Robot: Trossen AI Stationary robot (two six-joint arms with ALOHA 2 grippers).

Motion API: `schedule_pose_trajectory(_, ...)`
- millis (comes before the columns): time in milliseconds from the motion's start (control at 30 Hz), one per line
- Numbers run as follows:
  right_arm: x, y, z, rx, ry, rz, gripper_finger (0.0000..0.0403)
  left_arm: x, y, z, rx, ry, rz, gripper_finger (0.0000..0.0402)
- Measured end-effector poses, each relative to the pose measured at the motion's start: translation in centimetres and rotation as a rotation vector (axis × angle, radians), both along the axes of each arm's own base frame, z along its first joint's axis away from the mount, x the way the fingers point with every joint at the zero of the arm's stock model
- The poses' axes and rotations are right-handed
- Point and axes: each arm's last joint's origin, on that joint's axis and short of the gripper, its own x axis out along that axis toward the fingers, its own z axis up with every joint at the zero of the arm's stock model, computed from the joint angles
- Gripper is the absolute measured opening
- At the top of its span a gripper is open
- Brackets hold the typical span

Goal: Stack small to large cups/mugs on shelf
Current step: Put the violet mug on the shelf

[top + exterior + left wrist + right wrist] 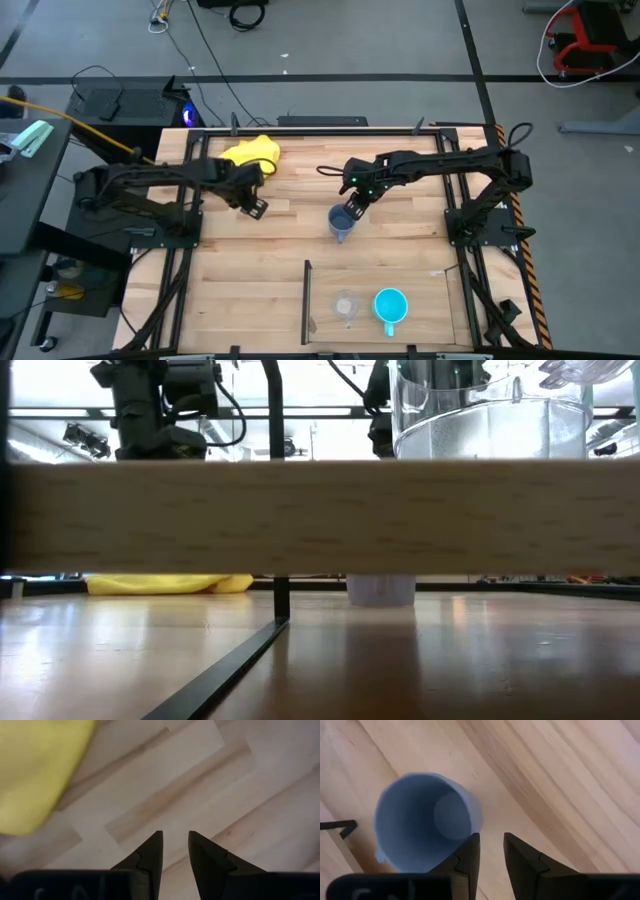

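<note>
The grey-blue mug (341,222) stands upright on its base at the table's middle; the right wrist view looks into its open mouth (422,820). My right gripper (352,205) (491,840) hangs just above the mug's rim on its far-right side, fingers nearly together with nothing between them. The clear cup (345,305) and the cyan mug (390,305) stand side by side on the shelf (430,285), right of the dark divider (306,300). My left gripper (255,207) (175,837) waits, open and empty, above bare wood near the yellow cloth (250,152).
The yellow cloth lies at the far left and also shows in the left wrist view (35,770). Black frame rails (460,240) border the table. In the low view a wooden board (320,515) crosses the picture, with the clear cup (480,410) above it.
</note>
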Motion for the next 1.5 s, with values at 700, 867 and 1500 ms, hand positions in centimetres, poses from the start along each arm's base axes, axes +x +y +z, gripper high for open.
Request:
schedule_pose_trajectory(700, 0.6, 1.4, -0.2, 0.017, -0.02, 0.021, 0.0093, 1.6, -3.0, -1.5, -0.022, -0.148, -0.009, 0.0092)
schedule_pose_trajectory(867, 0.6, 1.4, -0.2, 0.005, -0.02, 0.018, 0.0093, 1.6, -3.0, -1.5, -0.022, -0.148, -0.009, 0.0085)
schedule_pose_trajectory(1500, 2.1, 1.2, -3.1, 0.005, 0.04, 0.027, 0.0093, 1.6, -2.9, -1.5, 0.001, -0.149, -0.004, 0.0078)
